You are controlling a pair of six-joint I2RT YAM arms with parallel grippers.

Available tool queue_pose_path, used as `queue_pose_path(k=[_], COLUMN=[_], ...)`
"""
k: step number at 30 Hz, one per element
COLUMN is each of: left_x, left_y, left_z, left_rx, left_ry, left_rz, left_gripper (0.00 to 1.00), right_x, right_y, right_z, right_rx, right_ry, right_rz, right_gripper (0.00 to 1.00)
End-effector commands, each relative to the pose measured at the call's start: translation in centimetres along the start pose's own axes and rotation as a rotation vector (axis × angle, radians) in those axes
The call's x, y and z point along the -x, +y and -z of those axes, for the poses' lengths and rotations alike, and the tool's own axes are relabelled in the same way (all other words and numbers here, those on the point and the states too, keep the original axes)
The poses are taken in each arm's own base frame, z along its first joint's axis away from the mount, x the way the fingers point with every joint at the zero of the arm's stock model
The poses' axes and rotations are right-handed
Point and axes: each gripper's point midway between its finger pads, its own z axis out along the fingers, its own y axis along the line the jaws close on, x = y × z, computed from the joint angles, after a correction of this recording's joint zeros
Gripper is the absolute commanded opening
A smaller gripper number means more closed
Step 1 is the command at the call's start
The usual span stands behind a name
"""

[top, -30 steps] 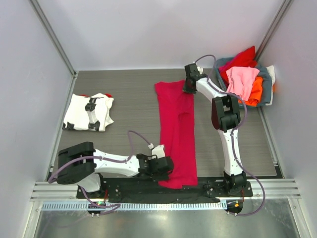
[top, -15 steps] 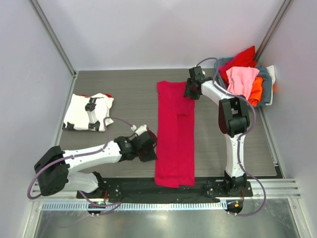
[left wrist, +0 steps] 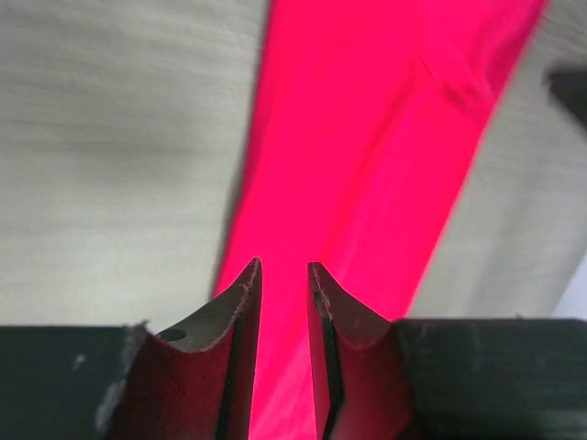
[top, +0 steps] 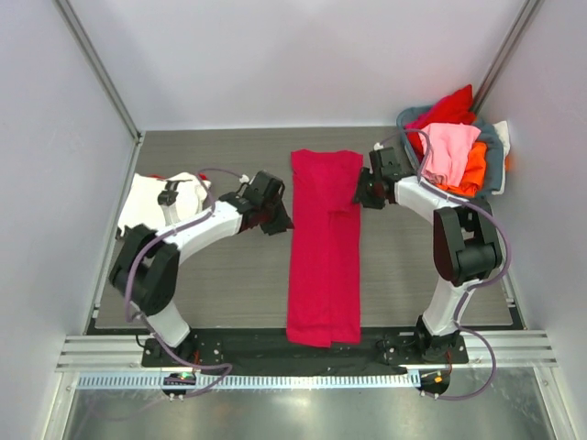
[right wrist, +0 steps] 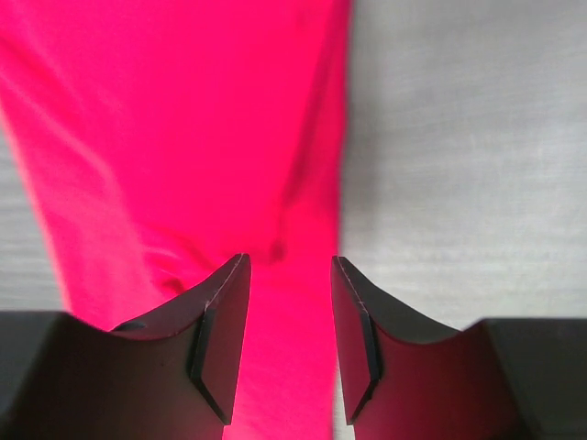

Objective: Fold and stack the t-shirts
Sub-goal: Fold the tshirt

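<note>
Long crimson-magenta cotton tee (top: pixel 323 247), folded to a narrow strip, lies flat mid-table, its near end just short of the arm bases and running straight away from them. It looks ready for a crosswise fold, which is prob. why both arms flank its far half. Left gripper (left wrist: pixel 282 268) sits just off the strip's left edge with its jaws only a narrow slit apart and nothing between them. Right gripper (right wrist: pixel 290 259) is just off the strip's right edge, jaws wider and also empty, pointing in over the hem. Well left of the strip, a folded white tee w/ black and red marks (top: pixel 145 202) is parked, likely as the stack base. Far right of the strip, a grey-blue basket (top: pixel 495 158) holds the red (top: pixel 449 108), pink (top: pixel 448 147) and orange (top: pixel 472 170) tees waiting to be folded. The surface is grey wood-grain board (top: pixel 238 284), matte, w/ pale plain walls (top: pixel 275 55) on three sides.
</note>
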Motion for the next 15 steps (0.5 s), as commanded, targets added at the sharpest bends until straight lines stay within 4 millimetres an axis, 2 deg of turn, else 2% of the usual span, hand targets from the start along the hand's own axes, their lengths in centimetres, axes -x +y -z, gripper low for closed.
queue_pose_path(k=[1,3,4,7,8,13,15], left_x=[2.6,4.2,4.1,5.4,5.6,7.5,7.6], left_y=[-2.4,-3.5,-3.2,-3.6,-3.1,-2.2,-1.0], left_z=[-1.8,-2.5,-3.7,-4.8,-5.8,-7.4,-8.5], left_rx=[-0.068,-0.081,-0.065,-0.065,-0.049,-0.014,0.02], left_ry=[-0.009,-0.025,-0.009,-0.015,-0.007,-0.024,-0.009], left_rz=[-0.005,0.001,0.006,0.02,0.028,0.055,0.068], left_gripper=[0.28,0.3,0.31,0.31,0.31,0.3,0.3], right_x=[-0.4,-1.2,-1.3,-1.8,-1.7,-1.4,-1.3], right_y=[0.0,-0.3,-0.1,-0.2,-0.2,-0.7,-1.0], right_z=[0.1,-0.3,-0.5,-1.3,-1.5,-2.4,-2.9], right_rx=[0.045,0.055,0.068,0.074,0.076,0.082,0.072], right_ry=[-0.02,-0.002,0.003,0.021,0.022,0.031,0.034], right_rz=[-0.002,-0.01,-0.01,-0.012,-0.015,-0.044,-0.052], right_gripper=[0.46,0.46,0.46,0.46,0.45,0.43,0.43])
